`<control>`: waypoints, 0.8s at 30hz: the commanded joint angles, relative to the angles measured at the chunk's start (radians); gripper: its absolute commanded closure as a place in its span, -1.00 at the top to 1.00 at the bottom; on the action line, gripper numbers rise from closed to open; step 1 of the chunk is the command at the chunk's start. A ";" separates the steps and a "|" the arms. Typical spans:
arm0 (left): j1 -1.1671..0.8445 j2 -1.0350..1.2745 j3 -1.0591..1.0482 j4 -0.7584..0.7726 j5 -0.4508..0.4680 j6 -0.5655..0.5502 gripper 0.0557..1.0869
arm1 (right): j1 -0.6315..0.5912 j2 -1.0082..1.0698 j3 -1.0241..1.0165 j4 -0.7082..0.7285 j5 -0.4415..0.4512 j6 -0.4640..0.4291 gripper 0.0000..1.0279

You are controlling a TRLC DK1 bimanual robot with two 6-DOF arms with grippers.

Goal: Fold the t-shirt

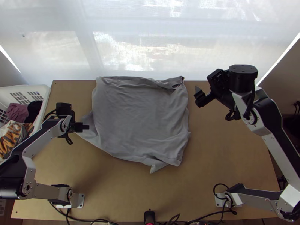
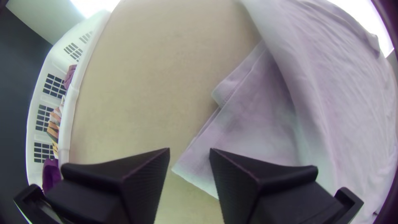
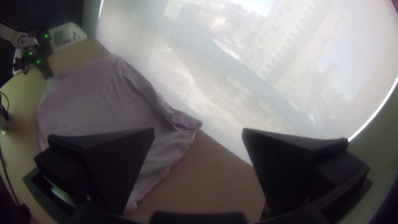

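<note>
Lying spread but rumpled along the far edge of the counter (image 1: pixel 232 157) is the grey t-shirt (image 1: pixel 138 116). The left end effector (image 1: pixel 85 127), fingers parted, is at the shirt's corner toward the left edge; the right end effector (image 1: pixel 197 96), spread wide, hangs beside the shirt, toward the far right corner.

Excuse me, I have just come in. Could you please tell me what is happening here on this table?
Two robot arms are at work on folding a grey t-shirt, which lies spread on the table, rumpled along its window-side edge. The left gripper is open at the shirt's corner on the basket side. The right gripper is open too, off the shirt's opposite side. Neither is holding the cloth, and the shirt is not yet neatly folded.
</note>
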State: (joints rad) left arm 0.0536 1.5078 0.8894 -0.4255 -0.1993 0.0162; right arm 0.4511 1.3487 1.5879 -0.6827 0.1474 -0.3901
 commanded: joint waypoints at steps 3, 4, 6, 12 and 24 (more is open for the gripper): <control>0.011 0.022 0.014 -0.010 0.021 0.010 -0.69 | -0.008 -0.008 0.003 -0.002 0.000 -0.007 0.91; 0.012 0.022 0.019 -0.013 0.021 0.013 -0.85 | -0.008 -0.010 0.003 -0.002 0.000 -0.009 0.91; 0.018 0.020 0.026 -0.019 0.021 0.011 -0.93 | -0.008 -0.013 0.001 -0.002 0.000 -0.010 0.91; 0.020 -0.004 0.034 -0.071 0.021 0.002 -0.94 | -0.009 -0.023 -0.002 -0.003 0.000 -0.016 0.91; -0.049 -0.282 -0.090 -0.384 0.139 -0.012 -0.94 | 0.004 -0.037 -0.026 -0.009 -0.002 -0.023 0.91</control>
State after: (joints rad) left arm 0.0494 1.3849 0.8700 -0.6407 -0.1371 0.0036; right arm 0.4446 1.3190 1.5787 -0.6868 0.1471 -0.4122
